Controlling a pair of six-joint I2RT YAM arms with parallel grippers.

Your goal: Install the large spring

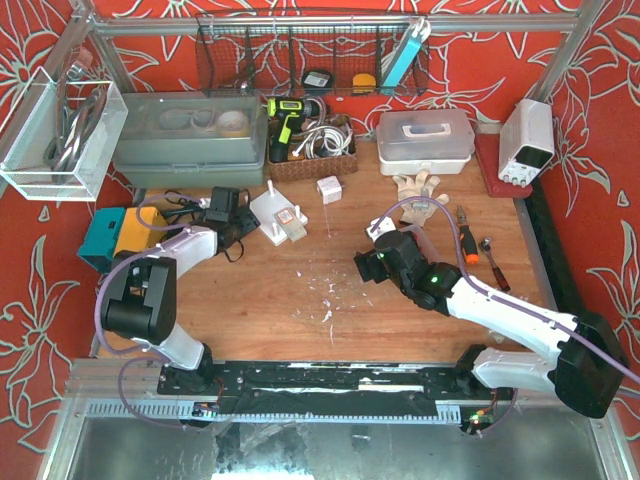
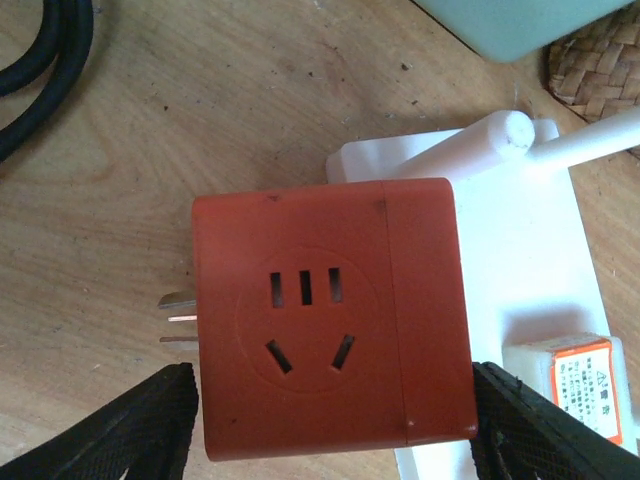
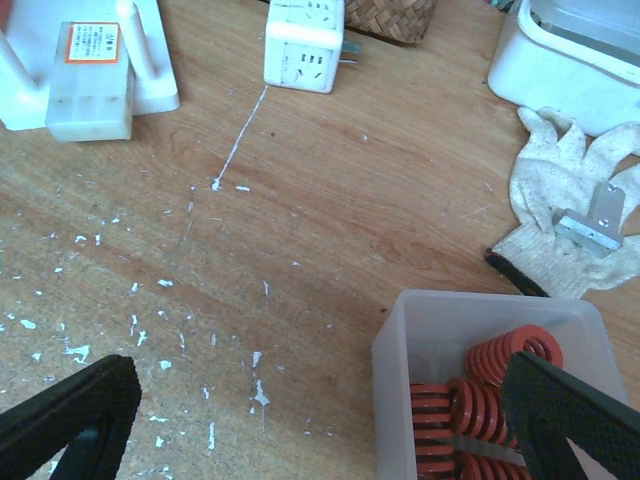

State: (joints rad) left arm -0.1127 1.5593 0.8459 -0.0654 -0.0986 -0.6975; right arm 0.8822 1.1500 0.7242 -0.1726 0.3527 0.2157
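Observation:
Several red coil springs lie in a clear plastic box on the wooden table. My right gripper is open and empty, hovering just above the box's near left corner; from above it sits mid-table. The white fixture with upright posts stands near my left gripper; it also shows in the left wrist view and the right wrist view. My left gripper is closing on a red socket cube, its plug prongs pointing left, beside the fixture.
A white socket cube sits right of the fixture. A work glove with a metal bracket lies behind the spring box. A screwdriver, a white lidded container, a basket and a grey toolbox line the back.

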